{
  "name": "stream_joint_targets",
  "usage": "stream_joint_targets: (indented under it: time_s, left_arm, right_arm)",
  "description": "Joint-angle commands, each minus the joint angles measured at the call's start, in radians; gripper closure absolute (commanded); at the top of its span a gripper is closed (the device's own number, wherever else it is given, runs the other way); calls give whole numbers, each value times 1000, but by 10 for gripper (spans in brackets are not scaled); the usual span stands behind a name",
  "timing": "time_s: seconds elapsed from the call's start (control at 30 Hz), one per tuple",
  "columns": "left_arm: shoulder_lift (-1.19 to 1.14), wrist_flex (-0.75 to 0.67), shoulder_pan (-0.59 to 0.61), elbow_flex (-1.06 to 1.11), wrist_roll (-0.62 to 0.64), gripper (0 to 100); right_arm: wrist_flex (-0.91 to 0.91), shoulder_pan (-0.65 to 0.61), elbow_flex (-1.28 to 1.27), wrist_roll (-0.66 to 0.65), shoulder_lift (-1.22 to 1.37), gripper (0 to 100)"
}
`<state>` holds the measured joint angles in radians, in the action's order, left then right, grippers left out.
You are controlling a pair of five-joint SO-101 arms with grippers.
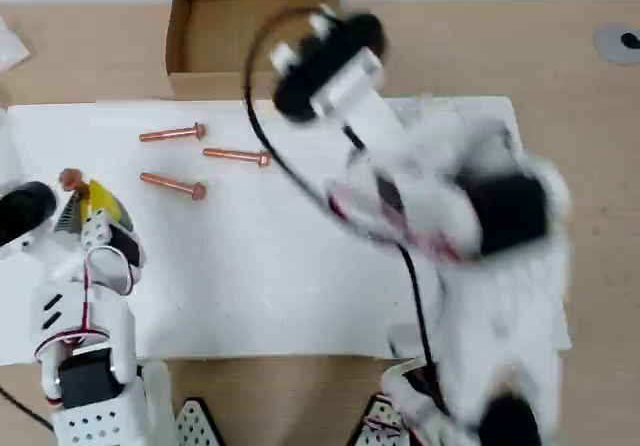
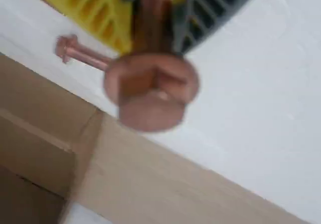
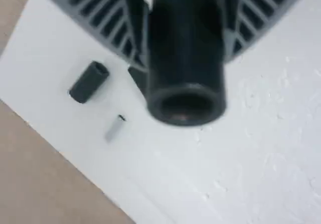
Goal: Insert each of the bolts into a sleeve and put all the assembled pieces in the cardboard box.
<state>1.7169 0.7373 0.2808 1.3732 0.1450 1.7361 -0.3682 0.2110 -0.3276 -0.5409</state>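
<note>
**A:** What did the overhead camera show?

**B:** One cardboard box [image 1: 178,36] stood at the far side of the surface [image 1: 580,116], and the part of its floor I could see was bare. Three loose bolts [image 1: 237,155] lay on the white mat [image 1: 250,286], near one another and apart from the box. A fourth bolt [image 1: 70,178] was clamped in the left end effector [image 1: 80,198] at the mat's left side. The right arm [image 1: 440,206] was a blur reaching from the mat's right side toward the box.

**A:** And the left wrist camera?

**B:** The yellow and grey jaws were clenched on the shank of that fourth bolt. Its head pointed at the lens, with mat and bare wood behind it. One of the loose bolts lay farther off on the mat.

**A:** The right wrist?

**B:** The right end effector [image 3: 183,58] was grasping a black sleeve [image 3: 185,98]. The open bore faced the camera, and I could just make out a bolt inside it. Behind the held sleeve was part of another, and a third lay on the mat. Near it was a small grey piece [image 3: 115,127], too small to name.

**A:** So how far along was it?

**B:** Barely begun, I'd judge. I counted five bolts, at least three sleeves and one box, with one pair joined and nothing boxed. The held sleeve looked set for the box, and the held bolt for a later insertion. Four insertions and all the boxing were left to do.
</note>
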Motion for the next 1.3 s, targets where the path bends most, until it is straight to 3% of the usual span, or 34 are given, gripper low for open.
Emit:
stream_joint_targets:
  time_s: [0.0,0.2,0.53,0.7,0.97,1.27]
  left_arm:
    - [19,-2,-112,-78,-92,997]
    - [12,-8,-242,-129,-167,997]
    - [18,-18,-367,-140,-203,997]
    - [19,-104,-443,-132,-190,997]
    - [19,-229,-500,-100,51,997]
    - [62,-238,-503,-80,126,995]
  right_arm:
    - [-49,-15,-246,11,-263,988]
    - [-316,1,-727,12,-549,988]
    - [-1102,-36,-1331,15,-648,989]
    - [-1203,-125,-1423,18,-653,988]
    - [-1419,-206,-1590,149,-654,988]
    - [-1444,-308,-1606,158,-648,986]
